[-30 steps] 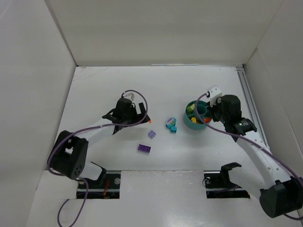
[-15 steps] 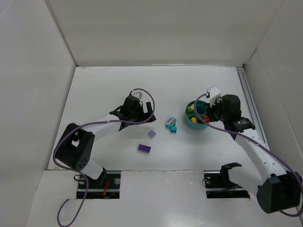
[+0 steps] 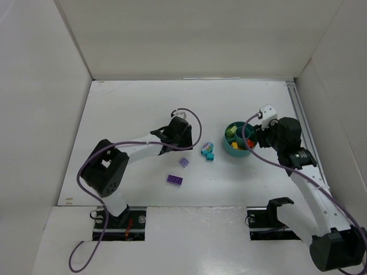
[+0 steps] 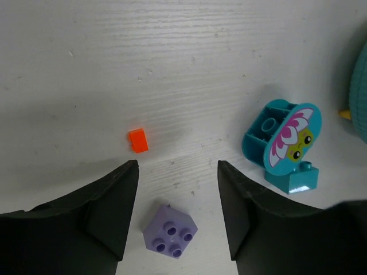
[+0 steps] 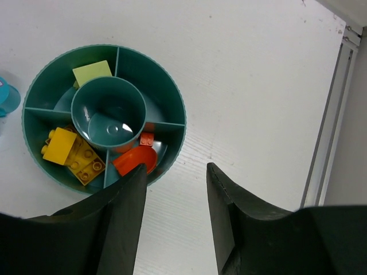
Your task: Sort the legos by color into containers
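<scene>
The teal bowl (image 5: 173,95) (image 3: 229,150) holds a light green brick (image 5: 93,73), yellow bricks (image 5: 73,153), an orange curved piece (image 5: 135,160) and a small red-orange brick (image 5: 147,139) in separate compartments; its middle cup is bare. My right gripper (image 5: 176,169) (image 3: 254,140) hangs open and holds nothing, just off the bowl's near-right rim. A lavender brick (image 4: 170,231) (image 3: 184,162) lies on the table near my left gripper (image 4: 178,166) (image 3: 182,146), which is open and touches nothing. Loose on the table are a tiny orange piece (image 4: 138,140), a cyan round piece with a flower face (image 4: 284,137), a small cyan brick (image 4: 293,179) and a purple brick (image 3: 175,180).
White walls close in the table on the left, back and right. A metal rail (image 3: 301,114) (image 5: 330,132) runs along the right edge, close to the bowl. The arm bases sit at the near edge.
My left gripper has swung right, from beside the orange piece to just beyond the lavender brick, and its jaws have narrowed. My right gripper has opened and barely moved.
</scene>
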Motion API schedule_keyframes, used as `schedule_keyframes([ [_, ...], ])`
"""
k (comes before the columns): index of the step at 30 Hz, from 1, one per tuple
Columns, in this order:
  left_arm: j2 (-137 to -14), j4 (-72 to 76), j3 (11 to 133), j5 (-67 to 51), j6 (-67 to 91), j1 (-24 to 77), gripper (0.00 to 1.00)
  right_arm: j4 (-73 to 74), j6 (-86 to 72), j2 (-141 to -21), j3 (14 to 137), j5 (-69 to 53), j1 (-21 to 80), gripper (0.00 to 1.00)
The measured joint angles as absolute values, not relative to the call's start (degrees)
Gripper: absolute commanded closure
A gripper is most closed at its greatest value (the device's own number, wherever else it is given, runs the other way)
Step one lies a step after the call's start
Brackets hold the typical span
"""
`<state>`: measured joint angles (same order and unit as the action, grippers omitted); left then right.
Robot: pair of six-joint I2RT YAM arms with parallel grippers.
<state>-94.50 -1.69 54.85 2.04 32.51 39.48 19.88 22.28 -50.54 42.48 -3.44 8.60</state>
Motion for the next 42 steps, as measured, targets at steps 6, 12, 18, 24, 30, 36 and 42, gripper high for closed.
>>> schedule_keyframes([
  [6, -99.24, -6.35, 58.94, 10.39, 35.29, 41.19, 0.56, 21.56, 22.31, -48.84, 42.15, -2.09, 8.14, 0.48],
  [12, -101.54, -9.52, 60.29, 15.51, 37.91, 41.69, 0.63, 22.15, 22.31, -48.66, 42.15, -1.43, 7.90, 0.48],
  [18, -102.30, -10.13, 61.01, 17.26, 38.57, 41.93, 0.67, 22.33, 22.31, -48.66, 42.15, -1.28, 7.90, 0.46],
  [24, -103.42, -10.52, 62.35, 18.00, 38.85, 42.68, 0.76, 22.35, 22.31, -48.69, 42.15, -1.26, 7.90, 0.46],
  [30, -104.22, -10.98, 63.16, 19.51, 39.05, 44.12, 0.84, 22.57, 22.31, -48.66, 42.15, -1.26, 7.90, 0.46],
  [36, -104.57, -11.81, 63.86, 20.23, 39.66, 44.73, 1.00, 22.61, 22.31, -48.60, 42.15, -1.26, 7.90, 0.46],
  [42, -104.97, -12.82, 64.69, 20.64, 39.88, 45.01, 1.00, 22.81, 22.31, -47.70, 41.36, -1.28, 7.90, 0.46],
])
